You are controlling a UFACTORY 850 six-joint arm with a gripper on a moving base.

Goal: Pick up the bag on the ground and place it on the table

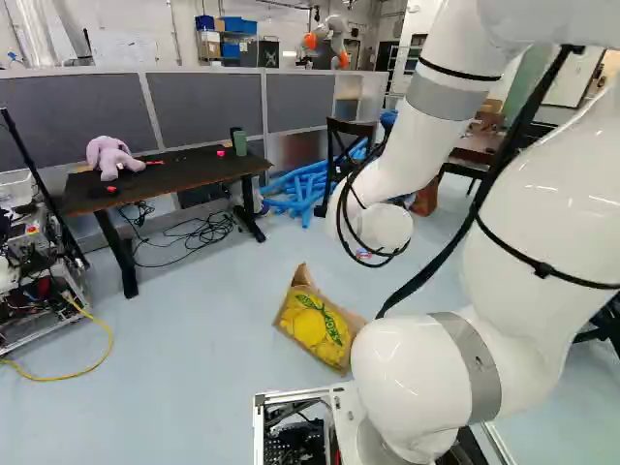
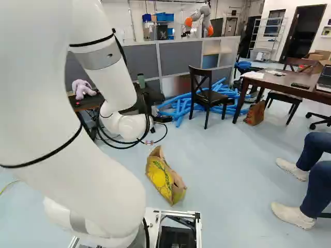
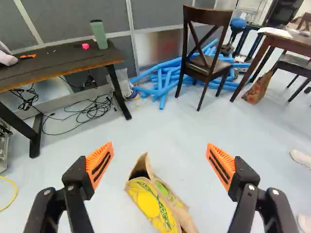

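Claw (image 3: 160, 148) observed released, orange pads (image 3: 100, 164) wide apart. Bag (image 1: 315, 325) noted on floor (image 1: 194, 387), six o'clock in left base view; tabletop (image 1: 194, 170) at ten. Claw to be lowered, aligned across bag's narrow width, closed before lifting.

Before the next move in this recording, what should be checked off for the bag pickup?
1. Tool open: ok, fingers wide apart.
2. Yellow-printed bag in wrist view: ok, on the floor.
3. Bag held: not ok, neither finger touches it.
4. Only one bag around: not ok, second paper bag by the brown table.
5. Destination settled: cannot tell, black-legged desk and brown table both stand ahead.
6. Bag's weight: cannot tell.
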